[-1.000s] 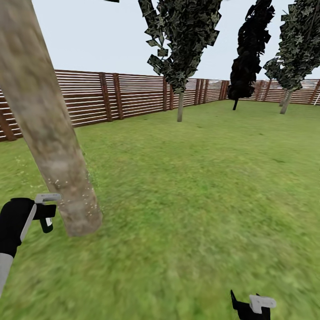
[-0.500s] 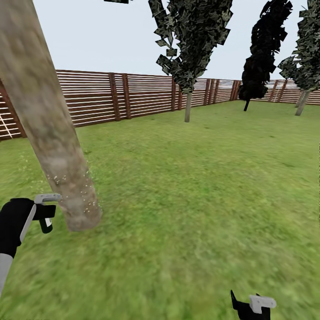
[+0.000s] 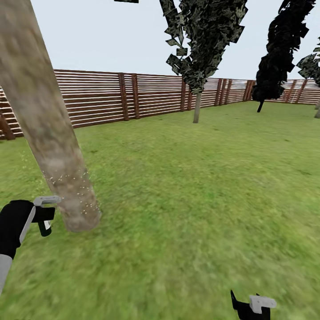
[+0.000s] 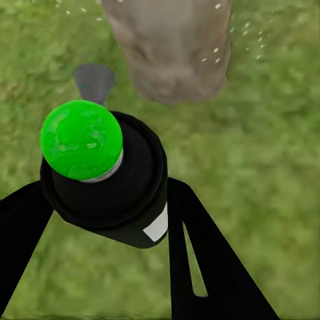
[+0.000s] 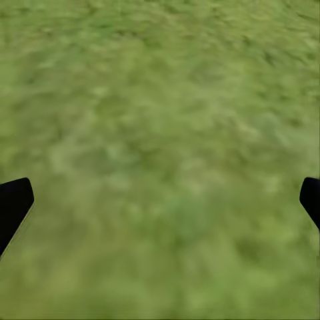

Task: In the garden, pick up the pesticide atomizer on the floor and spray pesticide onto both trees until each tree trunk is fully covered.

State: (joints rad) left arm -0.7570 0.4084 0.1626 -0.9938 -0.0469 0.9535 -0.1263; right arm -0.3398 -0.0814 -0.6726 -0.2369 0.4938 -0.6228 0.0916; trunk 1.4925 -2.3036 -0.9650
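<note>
The left hand (image 4: 107,200) pinches the pesticide atomizer (image 4: 100,170) at lower left, pesticide (image 3: 73,186) flecking just the near tree trunk (image 3: 49,133) base; the right hand (image 5: 160,200) is spread, most spraying remaining.

Head and left wrist views on one trunk (image 3: 49,146) base.

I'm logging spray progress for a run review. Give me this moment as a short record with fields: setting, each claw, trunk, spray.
setting: green lawn ringed by a brown slat fence
left claw: shut on the pesticide atomizer, green-capped, aimed at the trunk base
right claw: open, empty, over grass
tree trunk: thick, mottled grey-beige, beside the left claw
pesticide: pale specks on the lower trunk; upper trunk looks bare
</note>
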